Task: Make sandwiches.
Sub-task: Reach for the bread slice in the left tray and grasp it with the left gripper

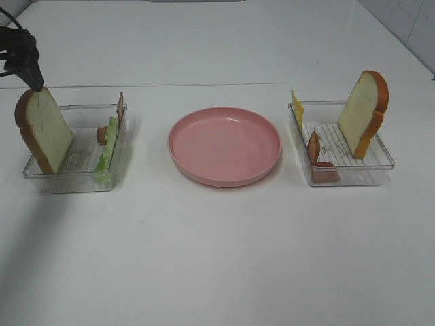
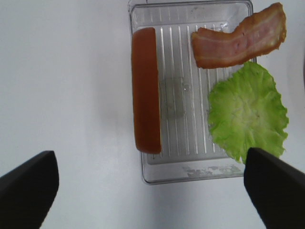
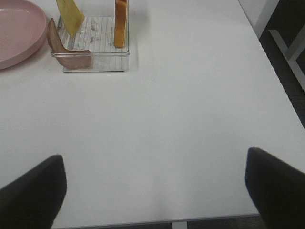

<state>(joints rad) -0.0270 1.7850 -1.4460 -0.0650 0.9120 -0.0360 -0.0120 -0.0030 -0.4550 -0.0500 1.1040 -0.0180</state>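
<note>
Black left gripper (image 1: 30, 75), spread wide and holding nothing, hovers just above the white toy bread slice with orange-brown crust (image 1: 46, 129), which stands upright in the left clear plastic tray (image 1: 68, 182) near green lettuce (image 1: 107, 155). Right gripper (image 3: 155, 162), equally spread, hangs empty over the white surface (image 3: 167, 119).

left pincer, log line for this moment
left pincer: open, above bread slice in left tray | right pincer: open, over table | pink plate: empty
</note>
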